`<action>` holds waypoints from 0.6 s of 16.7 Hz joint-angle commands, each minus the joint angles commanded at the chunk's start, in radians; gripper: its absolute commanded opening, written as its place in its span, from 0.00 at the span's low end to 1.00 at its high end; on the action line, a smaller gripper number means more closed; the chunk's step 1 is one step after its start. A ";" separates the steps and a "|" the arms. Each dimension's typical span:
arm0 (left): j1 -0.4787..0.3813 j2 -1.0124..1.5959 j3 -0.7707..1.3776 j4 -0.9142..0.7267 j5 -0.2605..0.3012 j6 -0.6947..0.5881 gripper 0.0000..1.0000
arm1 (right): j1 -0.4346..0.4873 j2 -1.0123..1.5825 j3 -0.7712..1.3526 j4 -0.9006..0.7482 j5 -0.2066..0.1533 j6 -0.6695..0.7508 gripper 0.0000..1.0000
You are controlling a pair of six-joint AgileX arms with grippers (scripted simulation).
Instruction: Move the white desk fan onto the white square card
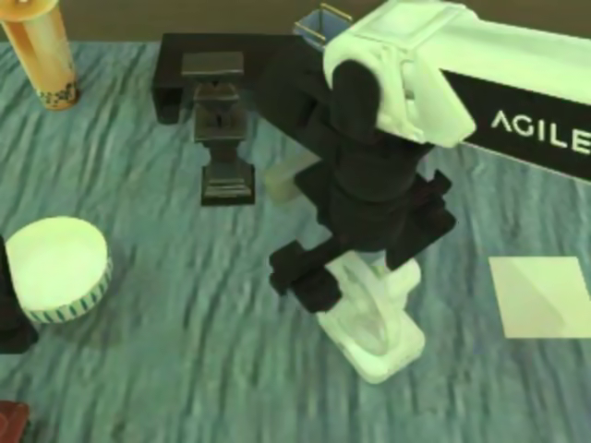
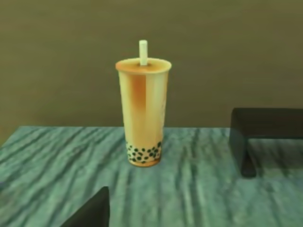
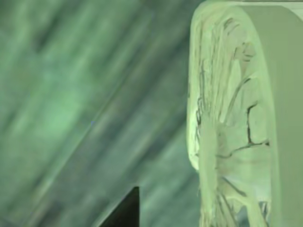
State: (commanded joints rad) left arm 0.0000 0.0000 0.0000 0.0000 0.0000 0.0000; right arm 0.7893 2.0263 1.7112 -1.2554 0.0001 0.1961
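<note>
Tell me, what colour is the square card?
The white square card is plain white, best seen in the top view.

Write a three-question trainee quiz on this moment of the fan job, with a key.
1. True or false: the white desk fan already rests on the white square card.
2. Which arm's gripper is down at the fan: A) left, B) right?
3. Fill in: the drink with the straw stands near the table's far ____ corner in the top view.

Key:
1. False; the card lies bare toward the table's right edge, apart from the fan.
2. B; the right gripper is at the fan, while the left arm sits at the left edge.
3. Left.
</note>
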 joint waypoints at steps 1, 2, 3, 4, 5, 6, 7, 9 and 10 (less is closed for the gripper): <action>0.000 0.000 0.000 0.000 0.000 0.000 1.00 | 0.000 0.000 0.000 0.000 0.000 0.000 0.55; 0.000 0.000 0.000 0.000 0.000 0.000 1.00 | 0.000 0.000 0.000 0.000 0.000 0.000 0.47; 0.000 0.000 0.000 0.000 0.000 0.000 1.00 | 0.000 0.000 0.000 0.000 0.000 0.000 0.40; 0.000 0.000 0.000 0.000 0.000 0.000 1.00 | 0.000 0.000 0.000 0.000 0.000 0.000 0.32; 0.000 0.000 0.000 0.000 0.000 0.000 1.00 | 0.000 0.000 0.000 0.000 0.000 0.000 0.25; 0.000 0.000 0.000 0.000 0.000 0.000 1.00 | 0.000 0.000 0.000 0.000 0.000 0.000 0.17; 0.000 0.000 0.000 0.000 0.000 0.000 1.00 | 0.000 0.000 0.000 0.000 0.000 0.000 0.10; 0.000 0.000 0.000 0.000 0.000 0.000 1.00 | 0.000 0.000 0.000 0.000 0.000 0.000 0.00; 0.000 0.000 0.000 0.000 0.000 0.000 1.00 | 0.000 0.000 0.000 0.000 0.000 0.000 0.00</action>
State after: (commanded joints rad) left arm 0.0000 0.0000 0.0000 0.0000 0.0000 0.0000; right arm 0.7893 2.0263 1.7112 -1.2554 0.0001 0.1961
